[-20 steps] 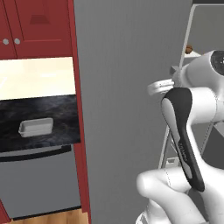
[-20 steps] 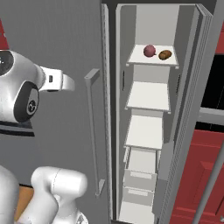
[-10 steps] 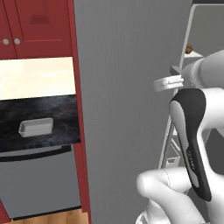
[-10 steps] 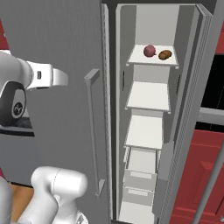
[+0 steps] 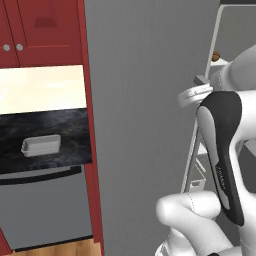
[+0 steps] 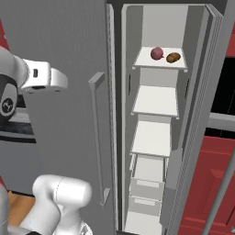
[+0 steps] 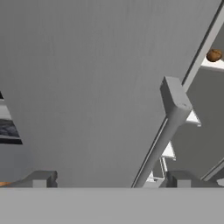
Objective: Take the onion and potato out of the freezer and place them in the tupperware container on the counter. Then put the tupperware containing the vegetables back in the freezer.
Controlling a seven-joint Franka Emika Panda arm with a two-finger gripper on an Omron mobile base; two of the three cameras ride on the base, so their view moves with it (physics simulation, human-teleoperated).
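The freezer (image 6: 73,41) stands with its right door swung open and its left door shut. On its top white shelf lie the reddish-purple onion (image 6: 157,53) and, to its right, the brown potato (image 6: 173,57); the potato (image 5: 216,56) also peeks past the door edge, and shows far off as potato (image 7: 214,55). The tupperware container (image 5: 41,145), pale and empty-looking, sits on the black counter (image 5: 60,122) left of the freezer. My gripper (image 7: 113,179) is open, nothing between its fingers, facing the shut grey door close to its bar handle (image 7: 173,113).
Dark red cabinets (image 5: 40,30) hang above the counter and a red panel (image 5: 90,150) borders the freezer. Below the counter is a grey appliance front (image 5: 45,210). Lower freezer shelves (image 6: 155,98) and drawers (image 6: 147,183) are bare. The open door (image 6: 202,114) stands at the right.
My arm has swung: its upper part slid left in the right base view and its forearm shifted right in the left base view. Onion, potato and tupperware have stayed put.
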